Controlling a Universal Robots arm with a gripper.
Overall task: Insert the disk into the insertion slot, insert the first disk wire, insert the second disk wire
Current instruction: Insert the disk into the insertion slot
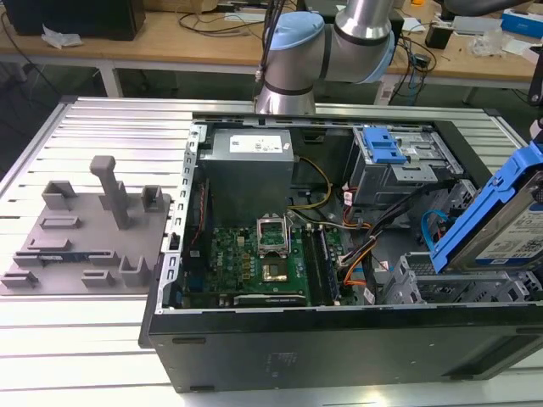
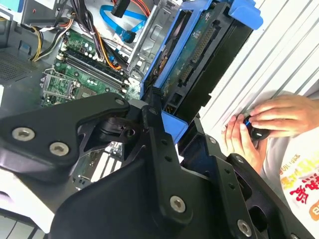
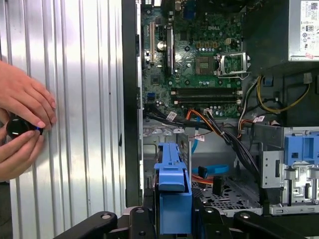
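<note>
Table ribbed metal, case atop; bench behind; fingers clamp disk.

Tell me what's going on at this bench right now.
The robot arm's gripper is shut on the disk, holding it tilted over the open computer case at the exterior view's right. The disk is not yet in the insertion slot, the perforated grey bay below it. Beside the case, a person's hands rest on the ribbed table, pinching a small black object.
</note>
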